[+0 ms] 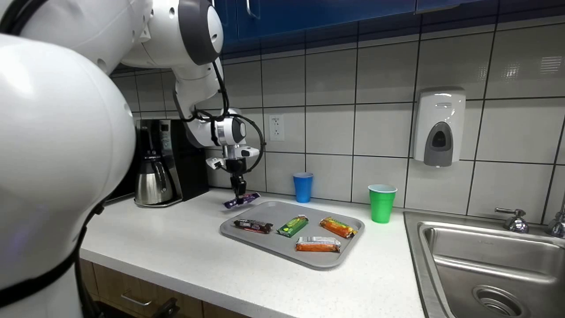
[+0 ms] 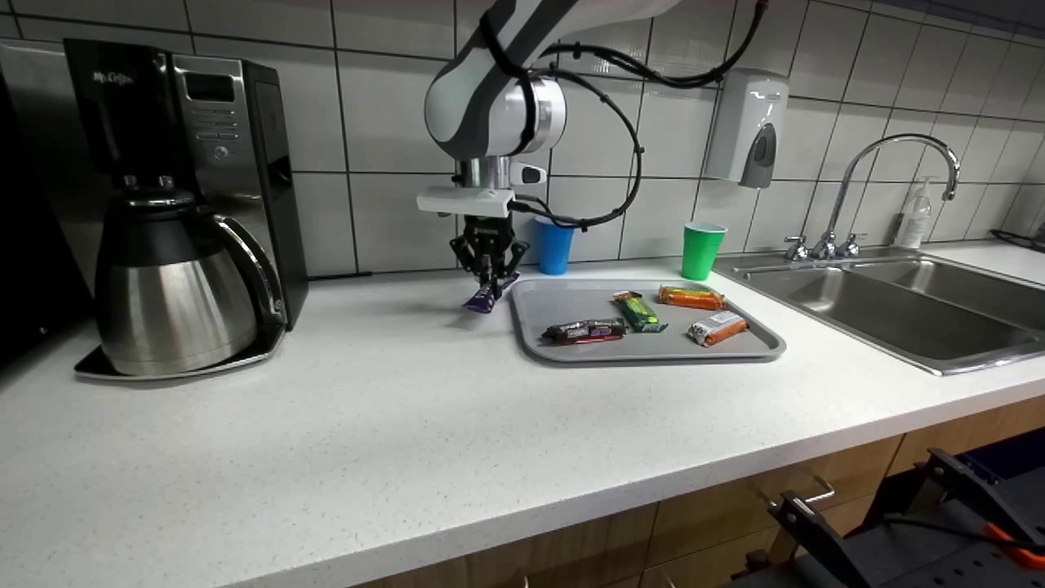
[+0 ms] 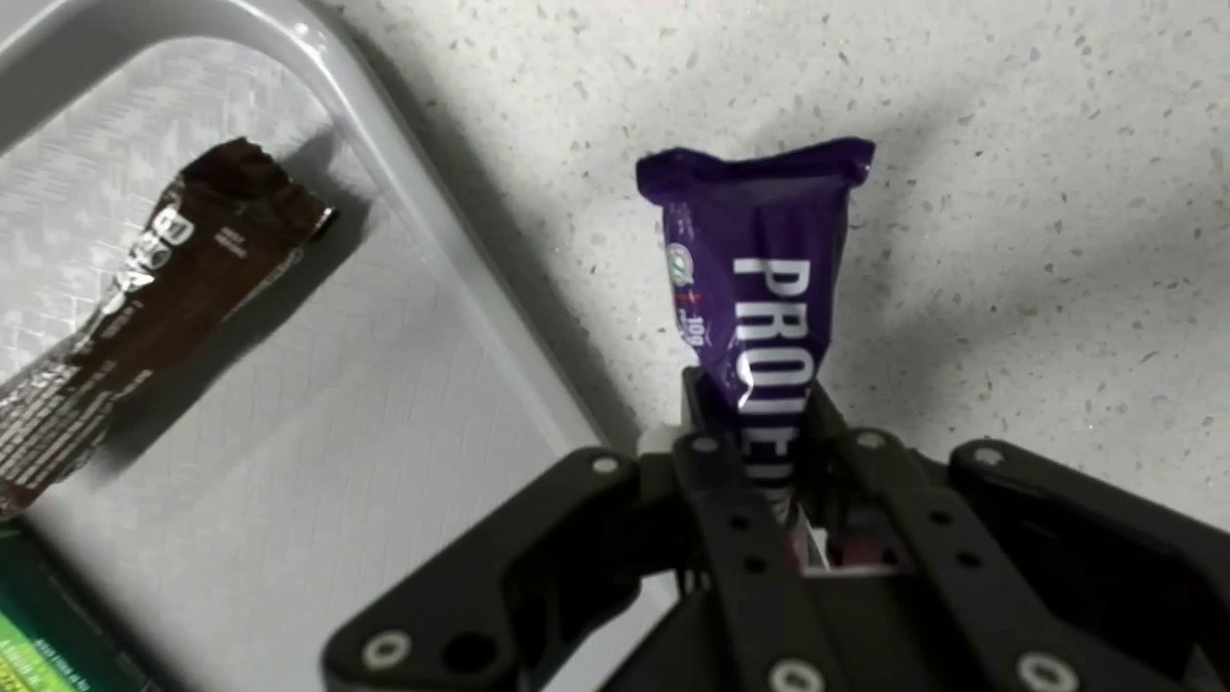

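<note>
In the wrist view, you had one gripper (image 3: 757,413), its jaws nearly together, pinching one purple wrapped bar (image 3: 759,221) partway along, with one end jutting free; beside it, part of one gray tray (image 3: 404,404) carrying one brown bar (image 3: 173,298) and a corner of one green bar (image 3: 48,625). In an exterior view, the purple wrapped bar was tilted over one white counter (image 2: 367,425), off your tray and near its edge; on the tray lay four bars: the brown, the green, one orange-and-yellow bar (image 2: 691,297) and one orange-and-white bar (image 2: 718,328); behind, one blue cup (image 2: 555,247) and one green cup (image 2: 702,251); to the sides, one coffee maker (image 2: 220,135) with one steel carafe (image 2: 175,306), and one two-basin sink (image 2: 890,306). In an exterior view, you had the same tally of four bars on the tray and two cups, the purple wrapped bar clasped in the gripper, plus one wall outlet (image 1: 276,127) and one soap dispenser (image 1: 440,126).
</note>
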Motion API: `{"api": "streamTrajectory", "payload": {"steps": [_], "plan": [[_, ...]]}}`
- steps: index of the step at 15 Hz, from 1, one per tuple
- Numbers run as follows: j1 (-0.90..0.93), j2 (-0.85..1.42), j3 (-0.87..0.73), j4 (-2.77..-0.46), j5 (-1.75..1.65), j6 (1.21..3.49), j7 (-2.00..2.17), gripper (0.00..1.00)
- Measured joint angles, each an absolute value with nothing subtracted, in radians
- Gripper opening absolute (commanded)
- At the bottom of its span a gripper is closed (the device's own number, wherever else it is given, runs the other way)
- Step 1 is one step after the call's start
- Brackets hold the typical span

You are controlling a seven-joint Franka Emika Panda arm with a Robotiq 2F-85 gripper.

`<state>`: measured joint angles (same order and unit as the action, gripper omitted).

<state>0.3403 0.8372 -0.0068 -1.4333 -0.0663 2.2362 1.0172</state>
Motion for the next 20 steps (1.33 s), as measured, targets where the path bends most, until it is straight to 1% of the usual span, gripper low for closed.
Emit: {"api": "streamTrajectory", "payload": {"steps": [5,6,7,10,14,15,20], "plan": [[0.347,0.844,-0.007,-1.425,-0.066,2.236,1.015,0.05],[0.348,0.845,-0.007,-1.425,-0.066,2.236,1.015,0.45],[0.348,0.845,-0.007,-1.425,-0.066,2.236,1.015,0.46],[0.348,0.848,-0.007,-1.425,-0.066,2.236,1.014,0.66],[0.348,0.849,-0.007,-1.424,-0.066,2.236,1.014,0.95],[0.348,0.849,-0.007,-1.424,-0.066,2.236,1.014,1.00],[0.348,0.838,-0.010,-1.426,-0.066,2.239,1.014,1.00]]}}
